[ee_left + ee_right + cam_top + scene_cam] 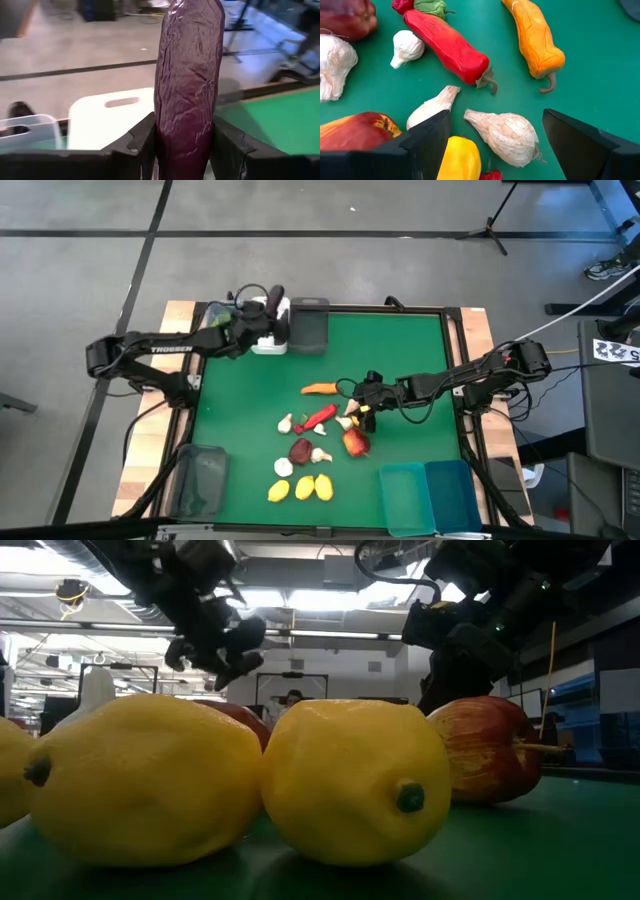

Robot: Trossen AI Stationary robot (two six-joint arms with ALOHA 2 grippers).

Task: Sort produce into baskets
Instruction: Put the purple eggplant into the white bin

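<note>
The green table (400, 360) took up about a quarter of the overhead shot. Over its far left corner, by the white bin (107, 117), the left gripper (182, 145) was clamped on a purple eggplant (189, 75), long axis running straight out past the fingertips. Mid-table, the right gripper (495, 137) hung wide open with nothing in it, right above a garlic bulb (505, 135) lying flat, pointy end toward the red chili (447, 47).

Overhead view straight down; low view level behind shared lemons (350, 785).
</note>
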